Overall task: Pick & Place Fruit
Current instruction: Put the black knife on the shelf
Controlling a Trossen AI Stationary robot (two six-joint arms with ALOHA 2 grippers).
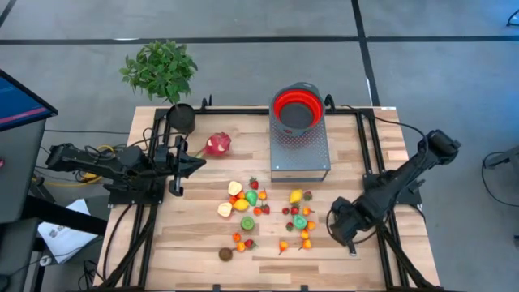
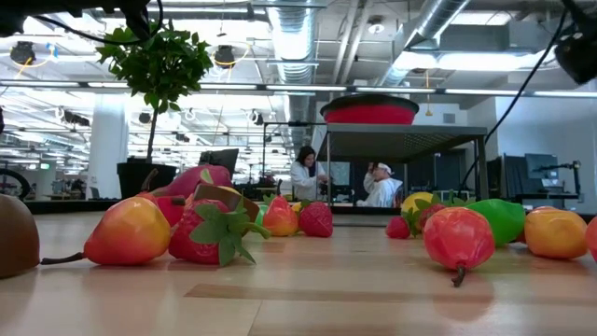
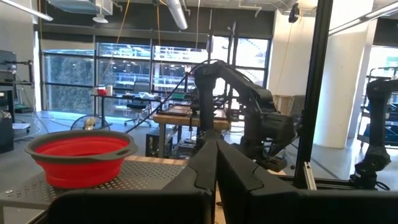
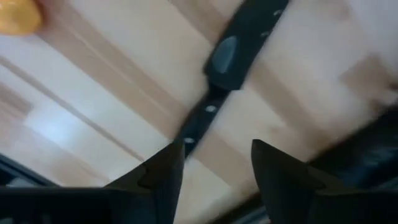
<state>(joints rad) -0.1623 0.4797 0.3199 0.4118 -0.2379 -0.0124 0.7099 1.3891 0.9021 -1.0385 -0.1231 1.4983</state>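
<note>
High view gives the full layout: wooden slat table (image 1: 203, 243), toy fruit (image 1: 268, 212) scattered mid-table between the two arms, pink-red dragon fruit (image 1: 217, 144) lying apart from the pile, close to the left gripper (image 1: 180, 166). Round red bowl (image 1: 297, 108) with grey inside sits on a perforated metal stand (image 1: 300, 150) at the table's far edge; potted plant (image 1: 162, 69) at the far left corner. Right gripper (image 1: 347, 229) is low over the table's right side, near the orange and red pieces.

Low view misses both grippers but shows fruit texture: glossy plastic, a strawberry (image 2: 207, 233) with a green leafy cap, an orange-red pear shape (image 2: 129, 231), a red piece with a stem (image 2: 458, 237), a brown one at the edge (image 2: 17, 235). Two people in the room behind.

Left wrist view: fingers (image 3: 205, 171) pressed together, holding nothing, raised and pointing across at the bowl's ribbed rim (image 3: 81, 152) and the other arm.

Right wrist view only: black-handled knife (image 4: 233, 53) flat on the wood, slim, matte, with rivets. Fingers (image 4: 165, 171) spread apart, the knife's nearer end showing by the left finger's tip, nothing pinched; contact with the knife can't be told. An orange fruit (image 4: 18, 15) shows at the corner.
</note>
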